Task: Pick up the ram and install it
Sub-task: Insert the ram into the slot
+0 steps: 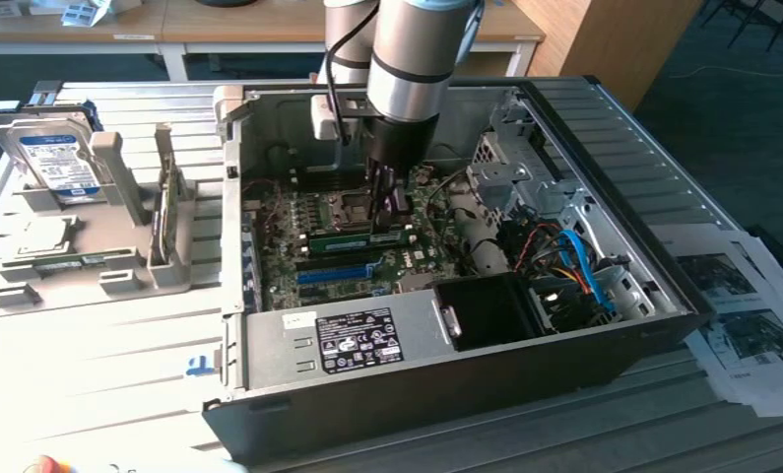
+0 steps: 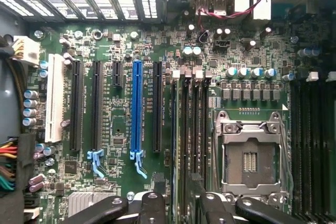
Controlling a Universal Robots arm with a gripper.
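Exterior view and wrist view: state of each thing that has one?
Black computer case: open, side panel off.
Robot gripper: open, empty, above the green motherboard.
Long green ram stick, white sticker: upright on the motherboard beside the gripper, not held.
Square metal processor socket: empty.
Blue expansion slot: empty.
Silver hard drive, blue-white label: upright in the grey tray.

Hand [image 1: 391, 219] over motherboard [image 1: 315, 219], inside case [image 1: 430, 394]

Open computer case [image 1: 602, 360], hard drive [image 1: 52, 158], papers [image 1: 746, 330]

hidden: motherboard [image 1: 352, 227] partly behind arm [image 1: 411, 69] | cropped: hand [image 2: 181, 208] at frame edge | unreadable: power-supply sticker [image 1: 356, 335] text
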